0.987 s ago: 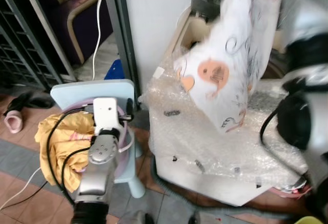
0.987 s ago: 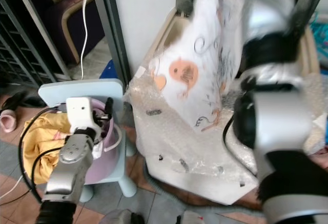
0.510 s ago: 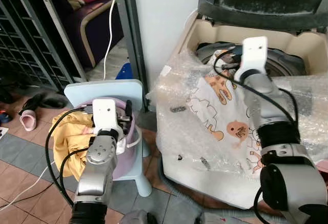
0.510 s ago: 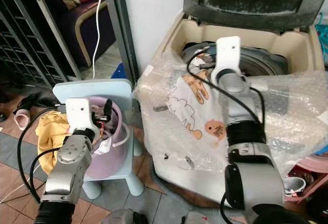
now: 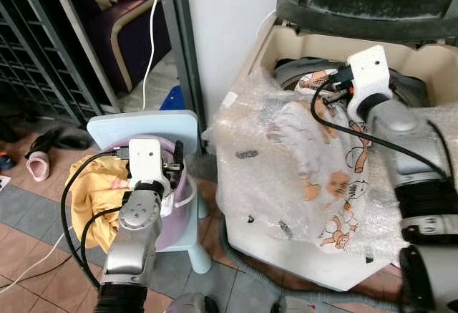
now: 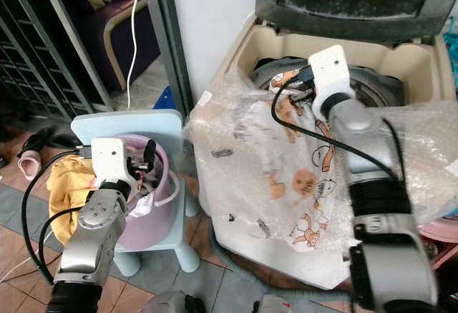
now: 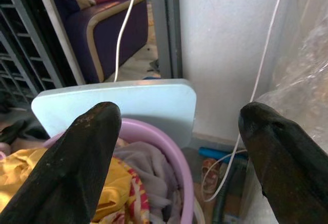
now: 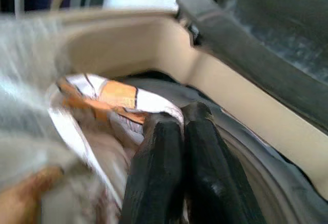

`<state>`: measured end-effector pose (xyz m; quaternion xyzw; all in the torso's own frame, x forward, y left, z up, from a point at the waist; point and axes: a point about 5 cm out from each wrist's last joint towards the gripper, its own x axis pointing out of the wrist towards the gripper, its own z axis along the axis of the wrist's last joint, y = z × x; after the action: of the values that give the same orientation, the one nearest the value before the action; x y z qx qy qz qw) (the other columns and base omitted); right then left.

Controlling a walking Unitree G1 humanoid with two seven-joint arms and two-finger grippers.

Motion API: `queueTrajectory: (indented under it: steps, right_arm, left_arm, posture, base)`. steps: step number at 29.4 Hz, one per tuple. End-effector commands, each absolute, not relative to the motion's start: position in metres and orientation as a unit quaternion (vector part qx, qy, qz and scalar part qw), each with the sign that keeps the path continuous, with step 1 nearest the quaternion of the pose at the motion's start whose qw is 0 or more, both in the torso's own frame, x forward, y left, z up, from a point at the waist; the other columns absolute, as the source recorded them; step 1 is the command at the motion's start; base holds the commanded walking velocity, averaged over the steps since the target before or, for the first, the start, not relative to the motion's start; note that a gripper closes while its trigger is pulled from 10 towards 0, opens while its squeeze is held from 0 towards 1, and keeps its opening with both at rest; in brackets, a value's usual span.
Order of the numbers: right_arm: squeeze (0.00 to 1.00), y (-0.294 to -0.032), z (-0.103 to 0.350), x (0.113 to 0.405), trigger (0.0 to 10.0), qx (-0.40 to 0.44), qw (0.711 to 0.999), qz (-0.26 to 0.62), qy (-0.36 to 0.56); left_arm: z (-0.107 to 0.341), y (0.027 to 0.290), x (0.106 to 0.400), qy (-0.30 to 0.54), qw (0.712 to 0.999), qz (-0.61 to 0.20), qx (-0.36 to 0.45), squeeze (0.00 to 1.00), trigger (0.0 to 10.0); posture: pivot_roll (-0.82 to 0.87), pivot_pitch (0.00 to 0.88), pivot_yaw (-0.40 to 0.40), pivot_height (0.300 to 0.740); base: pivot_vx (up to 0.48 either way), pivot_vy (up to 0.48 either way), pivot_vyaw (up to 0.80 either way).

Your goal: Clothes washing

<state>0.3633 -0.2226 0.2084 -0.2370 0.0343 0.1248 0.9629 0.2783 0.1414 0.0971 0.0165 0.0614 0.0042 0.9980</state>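
the step in hand looked like feeding the printed white garment (image 5: 336, 184) into the washing machine drum (image 6: 372, 87), and doing it well would mean carrying the pinched edge further over the near rim and well down into the opening before letting go, since most of the cloth hung down the near side over the bubble wrap (image 5: 250, 177) and could drag it back out. the right gripper (image 8: 177, 131) was at the near rim of the drum with its fingers clenched on a fold of the garment, the orange and white edge bunched just beside the fingertips. the left gripper (image 7: 177, 147) hovered with its fingers spread wide and nothing between them, over the pink basin (image 5: 182, 198) of yellow and grey laundry on the pale blue stool (image 5: 143, 123) to the left
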Motion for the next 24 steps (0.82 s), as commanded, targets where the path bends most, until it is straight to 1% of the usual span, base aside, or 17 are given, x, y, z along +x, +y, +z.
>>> queueTrajectory:
  steps: [1,3,5,11,12,14,17,19,21,24]
  right_arm:
    - [1.0,-0.227,0.206,0.364,10.0,-0.248,0.961,0.112,0.049]
    - [1.0,-0.234,0.214,0.365,10.0,-0.242,0.965,0.092,0.038]
    - [1.0,-0.239,0.222,0.363,10.0,-0.25,0.963,0.097,0.023]
    - [1.0,-0.25,0.237,0.352,10.0,-0.248,0.952,0.181,0.01]
    - [1.0,-0.25,0.237,0.352,10.0,-0.248,0.952,0.181,0.01]
    - [1.0,-0.247,0.24,0.342,10.0,-0.248,0.935,0.251,0.011]
    - [1.0,-0.242,0.232,0.334,10.0,-0.248,0.92,0.302,0.033]
    - [1.0,-0.24,0.225,0.332,10.0,-0.245,0.914,0.319,0.046]
    - [1.0,-0.232,0.196,0.325,10.0,-0.242,0.898,0.354,0.097]
    - [1.0,-0.224,0.175,0.322,10.0,-0.247,0.889,0.366,0.124]
  left_arm:
    - [0.098,0.14,0.28,0.061,0.998,-0.004,0.024,0.0,10.0]
    - [0.099,0.138,0.28,0.059,0.998,-0.006,0.027,0.0,10.0]
    - [0.099,0.139,0.279,0.059,0.998,-0.005,0.028,0.0,10.0]
    - [0.098,0.142,0.277,0.064,0.998,-0.001,0.028,0.0,10.0]
    - [0.098,0.142,0.277,0.064,0.998,-0.001,0.028,0.0,10.0]
    - [0.097,0.141,0.278,0.067,0.997,-0.002,0.028,0.0,10.0]
    - [0.096,0.141,0.279,0.068,0.997,-0.004,0.028,0.0,10.0]
    - [0.096,0.141,0.28,0.068,0.997,-0.005,0.028,0.0,10.0]
    - [0.096,0.14,0.28,0.069,0.997,-0.005,0.029,0.0,10.0]
    - [0.096,0.141,0.28,0.07,0.997,-0.004,0.029,0.0,10.0]
  posture:
    - [-0.06,0.005,0.087,0.74]
    - [-0.06,0.004,0.086,0.74]
    - [-0.06,0.004,0.085,0.74]
    - [-0.06,0.006,0.085,0.74]
    - [-0.06,0.006,0.085,0.74]
    - [-0.07,0.008,0.086,0.74]
    - [-0.07,0.007,0.089,0.74]
    - [-0.07,0.007,0.089,0.74]
    - [-0.06,0.01,0.088,0.74]
    - [-0.06,0.01,0.088,0.74]
  base:
    - [0.0,0.0,0.0]
    - [0.0,0.0,0.0]
    - [0.0,0.0,0.0]
    - [0.0,0.0,0.0]
    - [0.0,0.0,0.0]
    - [0.0,0.0,0.0]
    - [0.0,0.0,0.0]
    - [0.0,0.0,0.0]
    - [0.0,0.0,0.0]
    - [0.0,0.0,0.0]
